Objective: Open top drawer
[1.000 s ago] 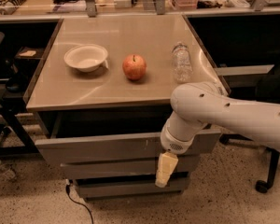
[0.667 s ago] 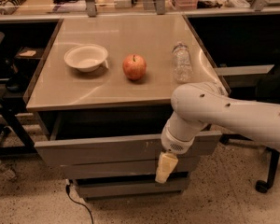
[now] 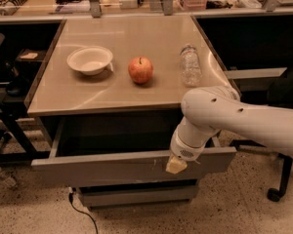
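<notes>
One pale gripper (image 3: 176,165) sits at the upper edge of the top drawer (image 3: 102,167), right of centre on its front panel. It shows only as a yellowish tip under the white wrist, so whether it is clamped or loose cannot be told. Faint pale scratches run along the panel just beside it.

The drawer stands out from the cabinet. A dark gap lies between its front and the table's front edge, and its left side wall slants back into shadow. The white arm (image 3: 239,118) comes in from the right and crosses the table's right front corner.

Below the drawer, a narrower lower drawer front (image 3: 136,195) sits further back. A black cable (image 3: 81,211) trails down to the speckled floor (image 3: 34,208), which lies open in front and to the left. A chair castor (image 3: 274,194) stands at the right.

On the table top (image 3: 136,92), a white bowl (image 3: 90,60), a red apple (image 3: 140,70) and a clear bottle (image 3: 190,65) sit well back from the front edge. The bottle lies near the right edge.
</notes>
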Available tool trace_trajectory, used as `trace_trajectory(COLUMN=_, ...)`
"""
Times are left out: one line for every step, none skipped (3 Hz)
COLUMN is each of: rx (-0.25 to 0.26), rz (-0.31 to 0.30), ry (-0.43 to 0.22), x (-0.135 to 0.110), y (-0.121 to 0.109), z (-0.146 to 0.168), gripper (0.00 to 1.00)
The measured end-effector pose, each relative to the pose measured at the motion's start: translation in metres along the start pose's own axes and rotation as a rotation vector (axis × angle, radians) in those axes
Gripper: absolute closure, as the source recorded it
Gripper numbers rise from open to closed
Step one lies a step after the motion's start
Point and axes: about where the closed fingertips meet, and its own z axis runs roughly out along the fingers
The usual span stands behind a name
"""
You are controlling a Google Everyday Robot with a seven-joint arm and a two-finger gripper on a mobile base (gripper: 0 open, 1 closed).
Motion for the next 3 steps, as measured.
trace_trajectory(rx=0.000, rz=0.000, ry=0.000, x=0.0000, y=0.0000, z=0.0000, gripper=0.89)
trace_trajectory(rx=0.000, rz=0.000, ry=0.000, x=0.0000, y=0.0000, z=0.0000, gripper=1.00)
trace_trajectory(rx=-0.002, rz=-0.001, ry=-0.001, x=0.0013, y=0.0034, z=-0.0011, gripper=1.00)
